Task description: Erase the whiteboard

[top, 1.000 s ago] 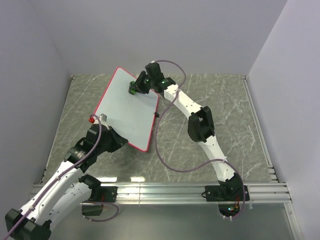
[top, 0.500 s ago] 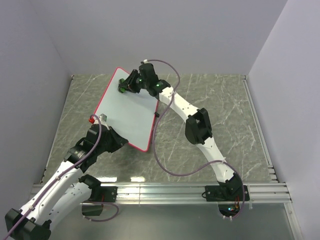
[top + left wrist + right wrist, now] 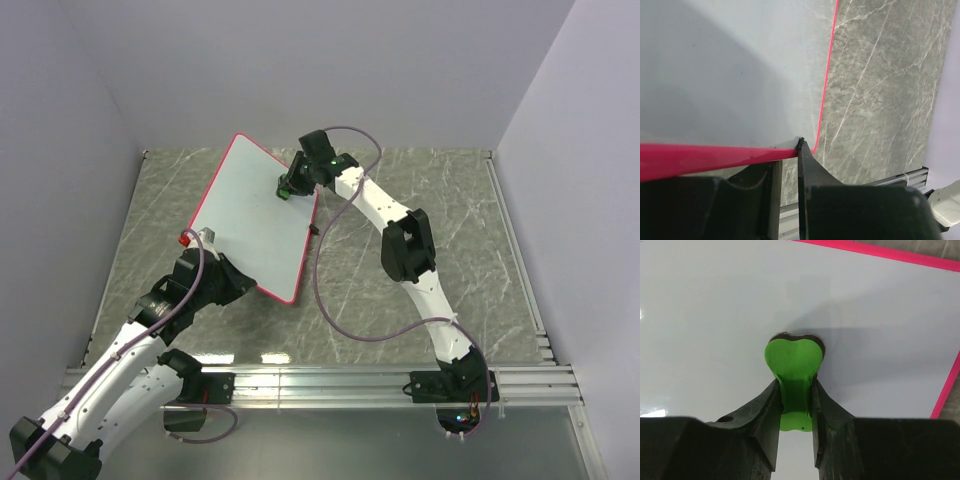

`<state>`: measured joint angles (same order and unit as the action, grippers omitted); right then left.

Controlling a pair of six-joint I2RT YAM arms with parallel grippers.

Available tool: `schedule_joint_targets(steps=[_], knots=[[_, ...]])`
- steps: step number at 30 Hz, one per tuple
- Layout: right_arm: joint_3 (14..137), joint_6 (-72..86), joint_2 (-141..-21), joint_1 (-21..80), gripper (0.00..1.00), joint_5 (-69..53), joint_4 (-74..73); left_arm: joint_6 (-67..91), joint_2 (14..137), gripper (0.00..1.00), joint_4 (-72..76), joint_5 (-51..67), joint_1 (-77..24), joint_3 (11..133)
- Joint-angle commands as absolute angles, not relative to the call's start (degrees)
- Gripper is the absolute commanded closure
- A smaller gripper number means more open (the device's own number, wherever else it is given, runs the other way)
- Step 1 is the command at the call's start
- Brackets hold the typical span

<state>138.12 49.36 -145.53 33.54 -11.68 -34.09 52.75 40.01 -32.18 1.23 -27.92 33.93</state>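
The left tool (image 3: 222, 278) is shut tight on the near edge of the whiteboard (image 3: 255, 215), the red rim pinched between its fingers (image 3: 815, 180); the board sits over the left half of the grey desk (image 3: 450, 220); the right tool (image 3: 290, 185) clamps a green eraser (image 3: 792, 365), pressed against the board's face near its far right corner.

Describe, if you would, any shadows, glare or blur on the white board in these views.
Left wrist: a broad soft shadow covers the left of the large flat white board with a thin red-pink rim, near rim blurred. Right wrist: the green heart-shaped eraser shadows it rightward; small glare far left.
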Motion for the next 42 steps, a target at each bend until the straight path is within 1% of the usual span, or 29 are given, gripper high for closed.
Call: schedule_joint_targets(steps=[1, 8, 16, 21, 25, 29, 33, 36, 42], knots=[[138.16, 46.93, -147.13, 36.47, 1.00, -13.18, -40.62, 43.24, 42.19, 0.99, -42.71, 19.77, -31.73, 33.05], [141.59, 52.46, -145.72, 39.89, 1.00, -20.91, -31.39, 42.71, 42.54, 0.99, -42.63, 20.48, -31.73, 32.96], [142.56, 55.72, -144.31, 44.12, 1.00, -23.73, -24.44, 42.54, 42.54, 0.99, -42.63, 20.57, -31.82, 33.05], [141.42, 53.45, -144.50, 43.86, 1.00, -23.30, -27.42, 42.80, 42.28, 0.99, -42.80, 20.39, -32.17, 33.05], [134.75, 51.07, -142.12, 42.19, 1.00, -21.10, -30.22, 43.24, 41.75, 0.99, -42.98, 19.86, -32.78, 32.96], [133.25, 45.81, -141.07, 41.22, 1.00, -16.80, -36.73, 43.77, 41.13, 0.99, -43.24, 19.25, -33.22, 32.87], [128.33, 44.57, -139.66, 39.99, 1.00, -14.51, -38.49, 44.03, 40.61, 0.99, -43.33, 19.07, -33.49, 32.87], [130.07, 42.72, -141.06, 40.08, 1.00, -13.62, -42.44, 44.03, 40.69, 0.99, -43.24, 19.16, -33.57, 32.87], [135.07, 41.40, -141.94, 42.18, 1.00, -18.72, -45.26, 44.03, 40.43, 0.99, -43.16, 19.25, -33.57, 32.78]])
